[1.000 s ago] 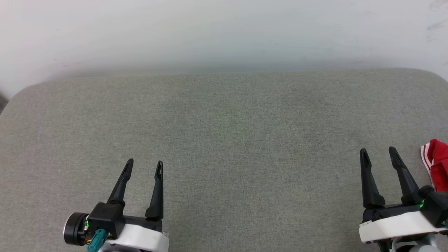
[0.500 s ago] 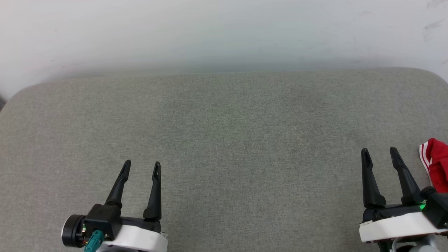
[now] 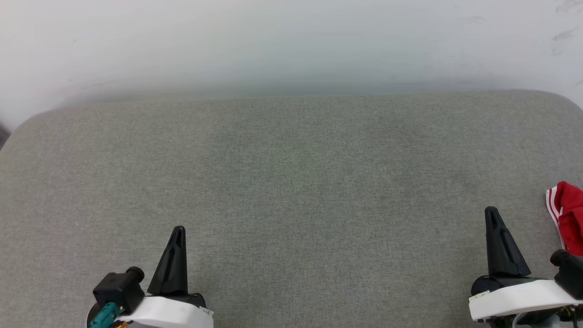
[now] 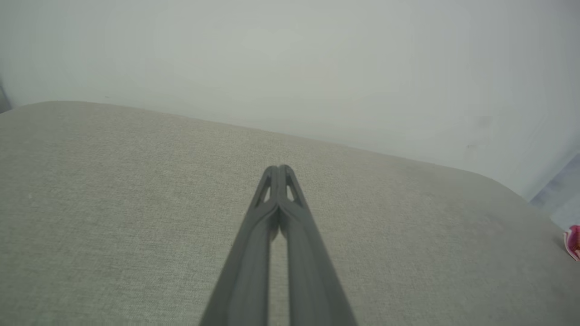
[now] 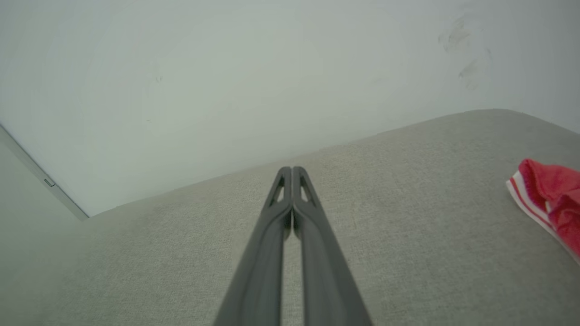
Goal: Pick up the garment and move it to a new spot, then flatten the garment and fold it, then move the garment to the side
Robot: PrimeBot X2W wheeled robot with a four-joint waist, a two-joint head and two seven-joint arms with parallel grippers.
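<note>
The garment [image 3: 568,214] is red with red-white stripe trim; just a small part of it lies at the right edge of the grey surface in the head view, the rest cut off by the frame. It also appears in the right wrist view as the garment [image 5: 546,194] at far right, and as a sliver [image 4: 573,241] in the left wrist view. My right gripper [image 3: 492,212] is shut and holds nothing, a short way left of the garment. My left gripper [image 3: 178,230] is shut and holds nothing at the lower left. In the wrist views each pair of fingers, left [image 4: 278,168] and right [image 5: 291,170], is pressed together.
A wide grey fabric-covered surface [image 3: 291,182] with rounded far corners spreads before me. A pale wall [image 3: 291,41] rises right behind its far edge.
Both grippers went from open to shut, with nothing between the fingers. Both have drawn back a little toward the bottom of the head view. The garment lies where it was.
</note>
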